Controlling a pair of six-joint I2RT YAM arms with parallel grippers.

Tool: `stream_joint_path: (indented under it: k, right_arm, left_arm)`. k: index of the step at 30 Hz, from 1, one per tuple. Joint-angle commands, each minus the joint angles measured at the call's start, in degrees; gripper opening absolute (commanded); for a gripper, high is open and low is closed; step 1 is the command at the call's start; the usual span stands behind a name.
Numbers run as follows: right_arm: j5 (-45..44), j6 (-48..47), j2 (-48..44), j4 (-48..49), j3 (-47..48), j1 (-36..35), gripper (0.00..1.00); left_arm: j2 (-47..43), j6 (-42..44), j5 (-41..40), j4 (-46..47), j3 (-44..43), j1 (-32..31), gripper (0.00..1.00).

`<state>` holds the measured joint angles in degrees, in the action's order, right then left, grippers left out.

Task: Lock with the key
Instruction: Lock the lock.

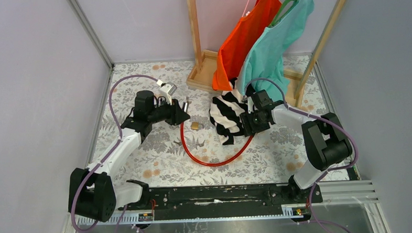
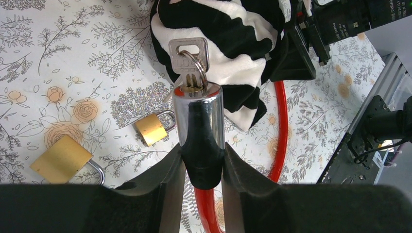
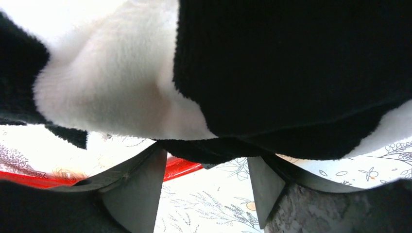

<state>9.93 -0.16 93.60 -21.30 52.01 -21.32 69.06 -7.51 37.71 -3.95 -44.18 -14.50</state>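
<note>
My left gripper [image 1: 181, 114] is shut on the black collar of a chrome lock cylinder [image 2: 199, 114] on a red cable [image 1: 216, 161]. In the left wrist view its fingers [image 2: 165, 170] squeeze the collar from both sides. A small silvery key [image 2: 188, 54] on a ring stands in the cylinder's top end. My right gripper [image 1: 246, 123] is open at the edge of a black-and-white striped cloth [image 1: 227, 111]. In the right wrist view its jaws [image 3: 206, 162] stand apart with the cloth's edge and the end of the red cable showing between them. The cloth [image 3: 243, 73] hangs over them, and a piece of red cable [image 3: 180, 167] shows beneath it.
A small brass padlock [image 2: 151, 128] lies on the floral mat beside the cable, and a larger brass padlock [image 2: 61, 158] lies to its left. A wooden rack [image 1: 204, 69] with orange and teal shirts stands at the back. Grey walls close both sides.
</note>
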Motion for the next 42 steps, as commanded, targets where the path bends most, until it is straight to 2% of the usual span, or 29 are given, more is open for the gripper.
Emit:
stream_joint_path:
  k: [1, 6, 9, 12, 19, 26, 32, 36, 42]
  right_arm:
    - [-3.1, -0.5, 1.3, 2.2, -0.2, 0.2, 0.66]
    - [-5.8, -4.0, 1.4, 0.0, 0.1, -4.3, 0.53]
    - [-7.0, -5.1, 1.4, -0.5, -0.1, -4.7, 0.45]
    - [-9.8, -6.9, 0.9, -2.0, 0.0, -4.5, 0.44]
    - [-13.1, -12.6, -2.3, -4.2, -2.3, -1.2, 0.38]
    - [-13.6, -16.0, -0.4, -3.0, -3.5, 1.7, 0.21]
    - [-16.0, -20.2, -4.1, -2.3, -4.6, 5.7, 0.10]
    - [-14.8, -25.9, -6.6, -1.7, -5.7, 6.5, 0.00]
    - [-9.5, -29.1, -8.4, -2.2, -5.6, 6.8, 0.00]
  left_arm:
    - [0.2, 1.1, 0.5, 2.2, -1.3, -0.4, 0.00]
    - [0.4, 1.4, 0.3, 2.2, -1.4, -0.4, 0.00]
    - [0.6, 1.6, 0.2, 2.1, -1.6, -0.4, 0.00]
    - [0.5, 2.1, 0.1, 2.2, -1.7, -0.4, 0.00]
    - [1.5, 7.1, 5.0, 1.3, -3.9, -3.9, 0.00]
    - [4.6, 9.7, 5.9, 3.0, -5.4, -10.6, 0.00]
    - [8.3, 12.1, 8.8, 3.0, -7.3, -14.1, 0.00]
    - [10.7, 13.5, 9.7, 3.1, -7.9, -16.2, 0.00]
    - [11.2, 12.6, 9.5, 4.6, -7.2, -17.0, 0.00]
